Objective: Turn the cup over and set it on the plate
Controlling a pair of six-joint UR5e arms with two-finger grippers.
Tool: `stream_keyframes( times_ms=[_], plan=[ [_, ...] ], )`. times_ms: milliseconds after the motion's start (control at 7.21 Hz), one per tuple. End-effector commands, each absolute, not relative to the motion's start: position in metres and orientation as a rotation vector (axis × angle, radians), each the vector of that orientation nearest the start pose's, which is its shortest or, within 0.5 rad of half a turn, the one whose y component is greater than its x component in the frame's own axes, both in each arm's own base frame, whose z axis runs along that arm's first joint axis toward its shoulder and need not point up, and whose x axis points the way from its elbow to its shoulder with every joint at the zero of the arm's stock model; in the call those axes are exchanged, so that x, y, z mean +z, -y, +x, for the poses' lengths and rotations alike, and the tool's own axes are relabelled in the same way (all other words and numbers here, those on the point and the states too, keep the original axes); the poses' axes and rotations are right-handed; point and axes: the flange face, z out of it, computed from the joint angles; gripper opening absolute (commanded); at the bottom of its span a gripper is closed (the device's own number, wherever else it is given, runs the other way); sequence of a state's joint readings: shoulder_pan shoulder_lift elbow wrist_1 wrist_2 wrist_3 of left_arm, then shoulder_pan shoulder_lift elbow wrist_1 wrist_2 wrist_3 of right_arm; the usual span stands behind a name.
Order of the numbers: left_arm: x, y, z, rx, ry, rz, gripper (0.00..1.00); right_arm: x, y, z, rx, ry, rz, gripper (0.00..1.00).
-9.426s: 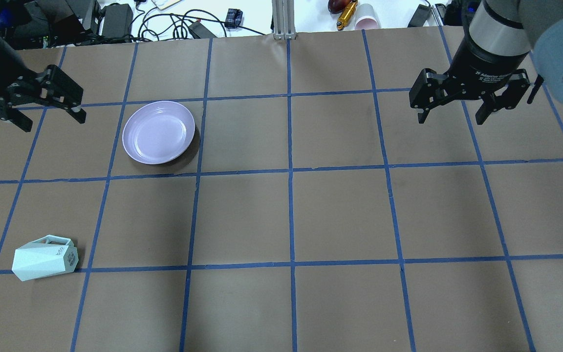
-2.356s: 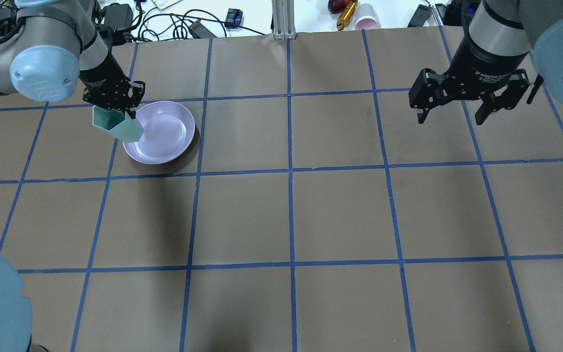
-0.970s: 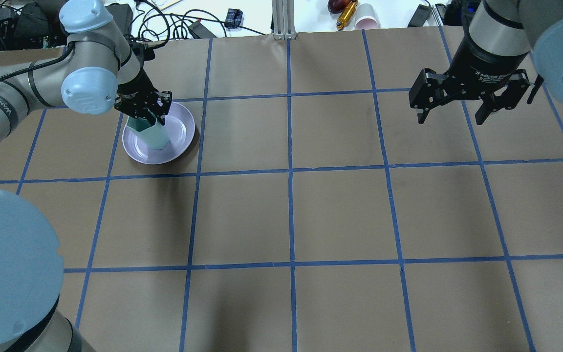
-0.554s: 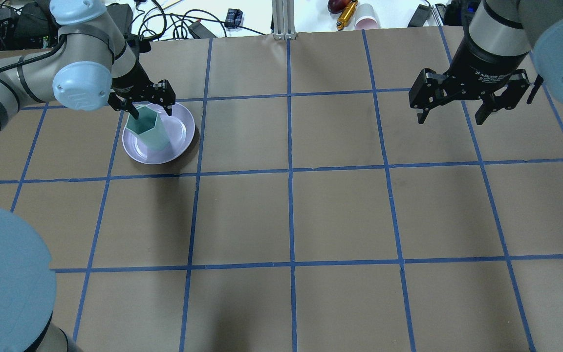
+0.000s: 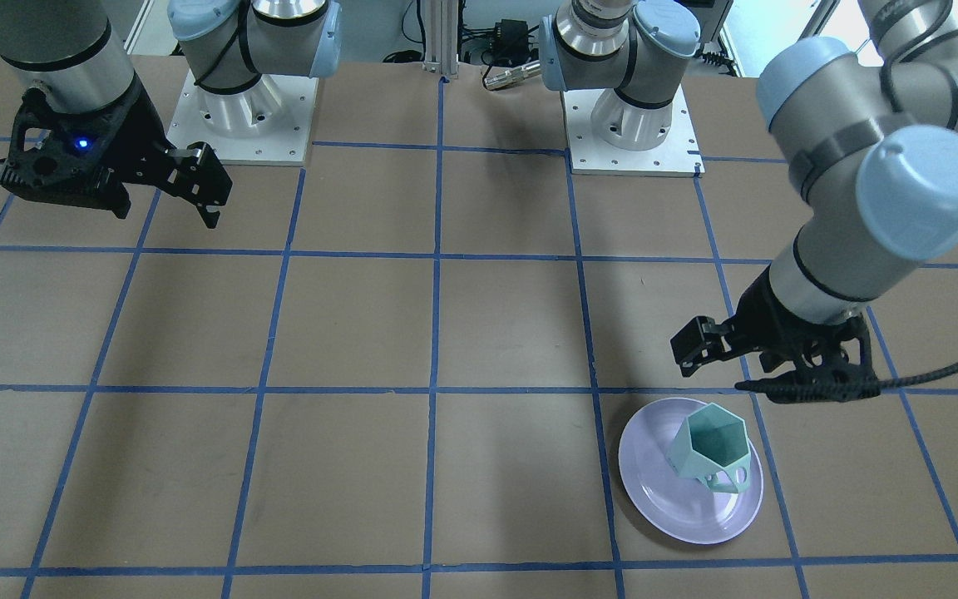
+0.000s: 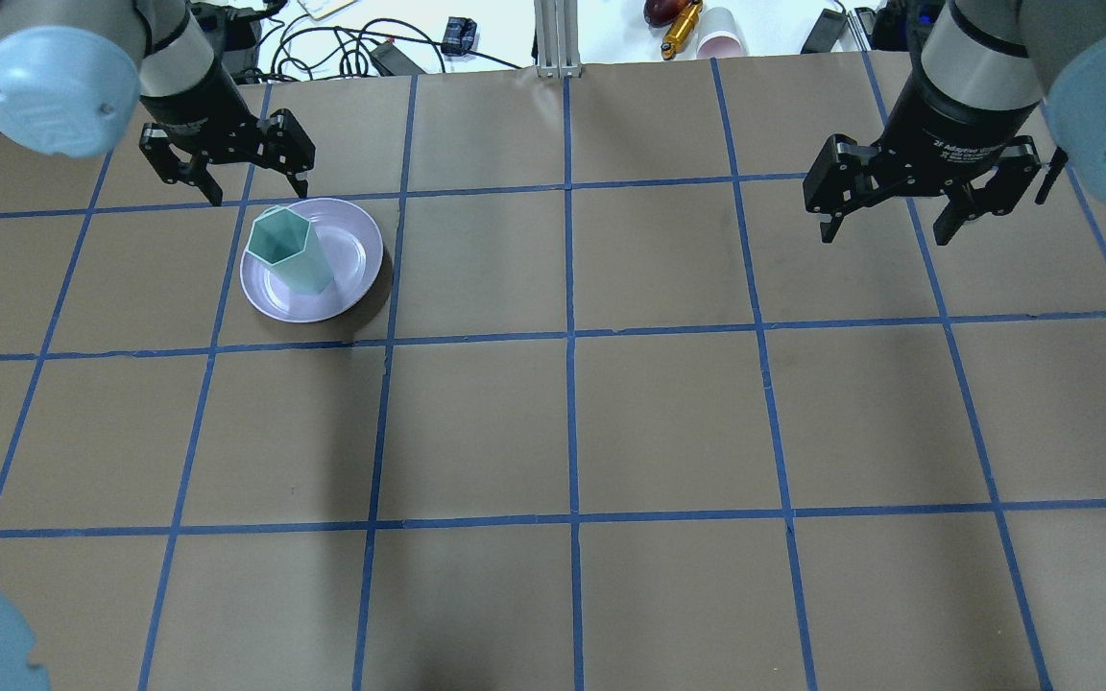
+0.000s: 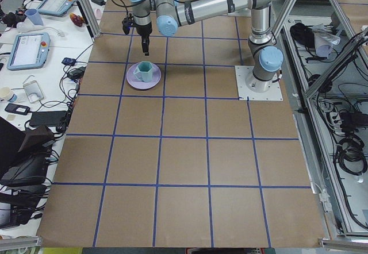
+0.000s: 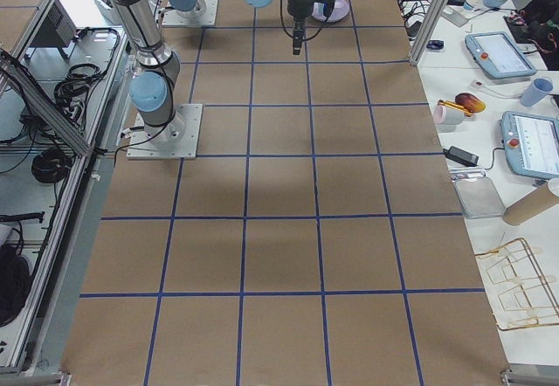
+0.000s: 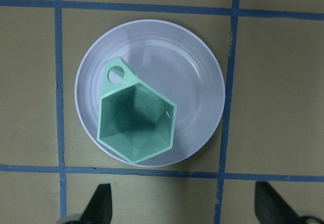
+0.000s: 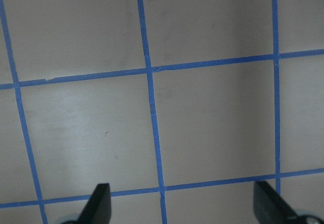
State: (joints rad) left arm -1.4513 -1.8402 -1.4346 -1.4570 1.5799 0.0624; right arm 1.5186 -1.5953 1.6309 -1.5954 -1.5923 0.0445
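overhead exterior: behind the robot, high up, faces forward and down over the whole table (image 6: 668, 422); left arm comes in on view's left.
exterior front-facing: across the table, faces the arm bases (image 5: 246, 125), steeply down; sides mirrored against the overhead.
exterior left: at the table's end, far and high, looks along the table.
exterior right: at the opposite end, same far look along the table.
left wrist-mounted: close, straight down on the plate (image 9: 197, 82) and cup (image 9: 136, 117).
right wrist-mounted: close, straight down on bare taped grid.
shared: plate and cup show in overhead, front-facing, exterior left and left wrist views; exterior right catches only part of the plate and cup at its top.
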Motion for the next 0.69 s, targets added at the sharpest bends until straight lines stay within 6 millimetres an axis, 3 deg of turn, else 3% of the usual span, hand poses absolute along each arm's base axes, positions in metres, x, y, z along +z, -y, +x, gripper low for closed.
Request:
stream_keyframes(
  times_ms=[0, 277, 554],
  plan=[
    [0.475, 0.576, -0.066, 0.062, -3.142, -0.089, 1.00, 0.472, 0.486, 0.106, 0.020, -3.159, 0.153, 1.00],
    [0.501, 0.540, -0.081, 0.120, -3.144, -0.053, 1.00, 0.473, 0.486, 0.106, 0.017, -3.159, 0.153, 1.00],
    [0.490, 0.527, -0.107, 0.149, -3.141, 0.002, 1.00, 0.473, 0.486, 0.106, 0.017, -3.159, 0.153, 1.00]
  ],
)
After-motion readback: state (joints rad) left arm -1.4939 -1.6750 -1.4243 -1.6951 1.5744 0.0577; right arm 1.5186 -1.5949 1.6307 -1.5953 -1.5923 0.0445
